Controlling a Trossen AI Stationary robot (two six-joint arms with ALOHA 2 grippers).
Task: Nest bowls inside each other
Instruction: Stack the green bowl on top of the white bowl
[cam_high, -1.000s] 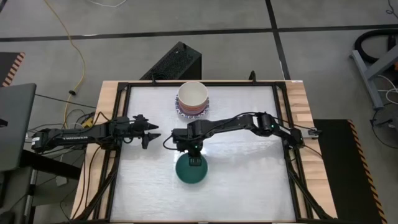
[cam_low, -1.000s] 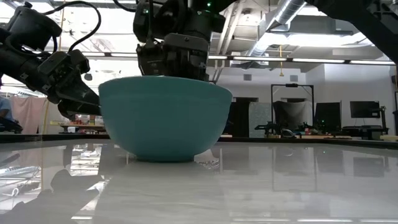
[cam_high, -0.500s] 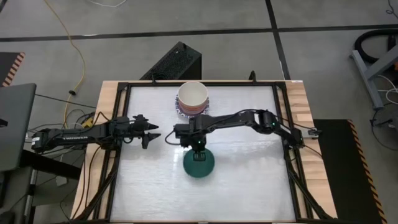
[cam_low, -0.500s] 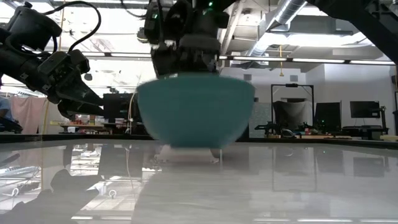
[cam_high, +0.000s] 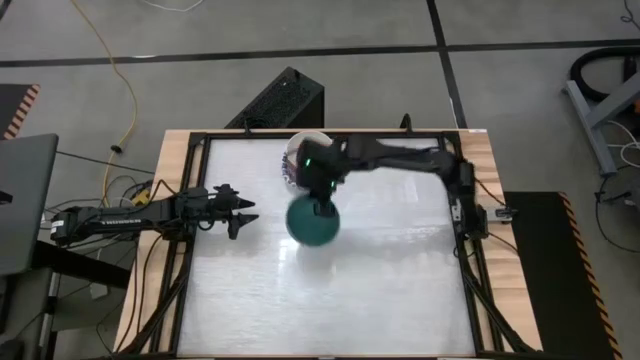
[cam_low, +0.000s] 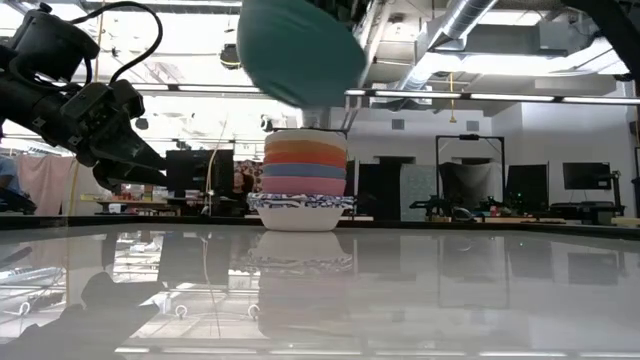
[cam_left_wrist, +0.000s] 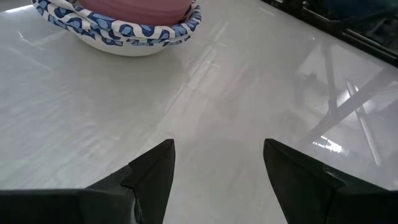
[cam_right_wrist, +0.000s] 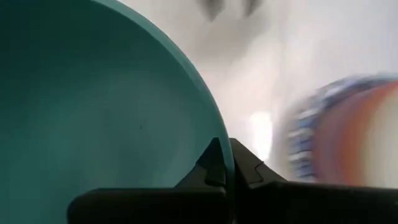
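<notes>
Much of the stack of bowls (cam_high: 300, 160) is being hidden in the high view by the right arm, so that only part of a pale rim and a patterned edge is being shown at the far middle of the table (cam_high: 400, 290). In the low view the stack (cam_low: 303, 185) is being seen more fully: a white bowl with a blue patterned rim (cam_low: 300, 208) is lying at the bottom, and pink, blue, red, orange and cream bands are being shown one inside another above it; how many patterned bowls are lying underneath cannot be told. In the left wrist view only the patterned rims (cam_left_wrist: 118, 28) and a pink bowl inside them are being caught, with the upper part cut off by the frame. The dark green bowl (cam_high: 313, 222) is being held in the air, tilted, just beside the stack on its near side; in the low view it (cam_low: 300, 50) is partly cut off by the top edge. The right gripper (cam_right_wrist: 224, 163) is being kept clamped on the rim of this bowl (cam_right_wrist: 93, 106), one finger inside and one outside, and the stack behind it is blurred but can still be made out. The left gripper (cam_high: 243, 213) is being held wide apart with nothing between its fingers (cam_left_wrist: 152, 177), above the left side of the table, well apart from the bowls.
</notes>
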